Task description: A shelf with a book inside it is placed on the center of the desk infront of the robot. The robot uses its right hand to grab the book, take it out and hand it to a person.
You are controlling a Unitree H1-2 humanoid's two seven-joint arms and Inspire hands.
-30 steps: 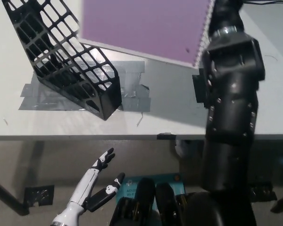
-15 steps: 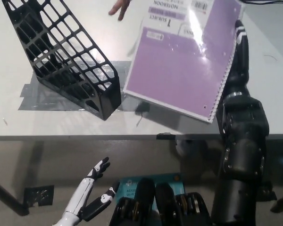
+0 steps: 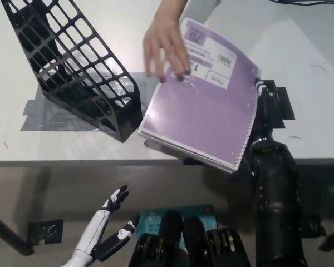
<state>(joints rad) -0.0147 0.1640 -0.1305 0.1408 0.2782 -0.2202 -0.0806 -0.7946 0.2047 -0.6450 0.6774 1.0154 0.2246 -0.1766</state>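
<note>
The purple spiral notebook (image 3: 203, 100) hangs above the desk's front edge, tilted, its spiral side to the right. My black right hand (image 3: 265, 107) grips it at that spiral edge, mostly hidden behind the cover. A person's hand (image 3: 164, 41) reaches in from the top, and its fingers rest on the notebook's top-left corner. The black wire shelf (image 3: 72, 64) leans on the desk at the left, with nothing inside it. My white left hand (image 3: 103, 228) hangs open below the desk at the lower left.
Grey tape (image 3: 50, 114) holds the shelf's base to the white desk (image 3: 312, 78). The desk's front edge runs across the middle of the picture. A teal-labelled box (image 3: 156, 219) lies on the floor below.
The notebook has come down and forward as my right arm lowered. The person's hand has moved in from the top and now touches the notebook's corner. My left hand has hardly moved.
</note>
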